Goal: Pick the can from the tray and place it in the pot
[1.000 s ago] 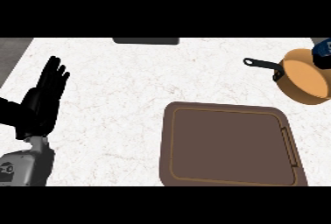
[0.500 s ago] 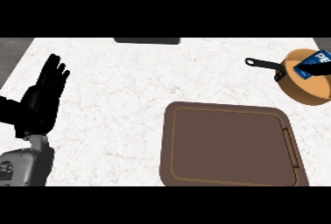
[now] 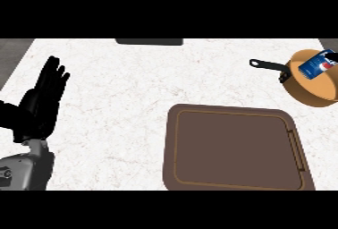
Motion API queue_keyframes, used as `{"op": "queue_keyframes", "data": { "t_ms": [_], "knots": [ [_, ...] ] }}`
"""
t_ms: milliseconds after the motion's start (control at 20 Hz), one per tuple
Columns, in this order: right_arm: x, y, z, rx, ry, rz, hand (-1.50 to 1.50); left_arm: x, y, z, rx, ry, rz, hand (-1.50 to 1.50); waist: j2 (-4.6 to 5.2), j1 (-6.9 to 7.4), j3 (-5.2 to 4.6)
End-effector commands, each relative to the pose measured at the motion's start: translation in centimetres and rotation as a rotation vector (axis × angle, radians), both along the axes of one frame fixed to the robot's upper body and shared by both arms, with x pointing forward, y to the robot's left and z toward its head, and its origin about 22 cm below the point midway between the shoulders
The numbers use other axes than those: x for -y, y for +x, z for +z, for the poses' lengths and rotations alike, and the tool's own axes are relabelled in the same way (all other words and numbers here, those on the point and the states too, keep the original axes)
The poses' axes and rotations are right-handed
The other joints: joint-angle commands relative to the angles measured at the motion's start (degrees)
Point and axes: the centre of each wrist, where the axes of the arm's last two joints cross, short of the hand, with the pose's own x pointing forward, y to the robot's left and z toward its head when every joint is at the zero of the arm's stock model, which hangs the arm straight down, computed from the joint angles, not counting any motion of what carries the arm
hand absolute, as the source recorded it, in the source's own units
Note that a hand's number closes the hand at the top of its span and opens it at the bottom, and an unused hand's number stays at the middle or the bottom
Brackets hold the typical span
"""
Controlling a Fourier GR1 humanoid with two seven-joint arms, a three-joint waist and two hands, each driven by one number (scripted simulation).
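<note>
**Can Already Lodged in the Pot**

The placing step is judged finished or nearly so. The can (image 3: 318,64), blue with a red-and-white mark, is seen tilted inside the pot (image 3: 315,96) at two o'clock. No can is left on the tray (image 3: 234,147) at five o'clock. Little more is thought to be called for beyond the pot being left undisturbed. The right hand is barely shown, at the right edge by the can. The left hand (image 3: 41,105) is held open at nine o'clock, fingers straight and up, at rest. The pot is round, tan and smooth-walled, with a thin black handle (image 3: 267,65). The tray is a flat brown rectangle with rounded corners and a raised lip. The counter (image 3: 132,80) is white, faintly speckled stone.
</note>
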Motion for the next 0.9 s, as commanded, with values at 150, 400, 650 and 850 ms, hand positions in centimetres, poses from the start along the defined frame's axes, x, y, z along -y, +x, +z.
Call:
{"op": "queue_keyframes", "data": {
  "t_ms": [150,400,650,850],
  "knots": [
    [5.0,-4.0,-0.7,0.078,0.098,-0.013,-1.5,-1.2,0.5,1.1,0.001,-0.002,-0.002,0.0,-0.23,-0.69,-0.04],
    [8.5,-6.8,1.3,0.051,0.088,0.014,-1.5,-0.3,-0.4,-0.7,-0.005,0.007,0.015,0.0,-0.34,-0.79,-0.07],
    [10.5,-9.5,0.3,0.057,0.089,0.025,-1.5,0.1,-1.0,0.2,-0.011,-0.011,0.01,0.0,-0.45,-0.69,-0.04],
    [12.4,-11.9,0.9,0.036,0.103,0.053,-1.5,0.4,0.6,-0.4,-0.01,-0.009,0.003,0.0,-0.4,-1.16,-0.06]
  ]
}}
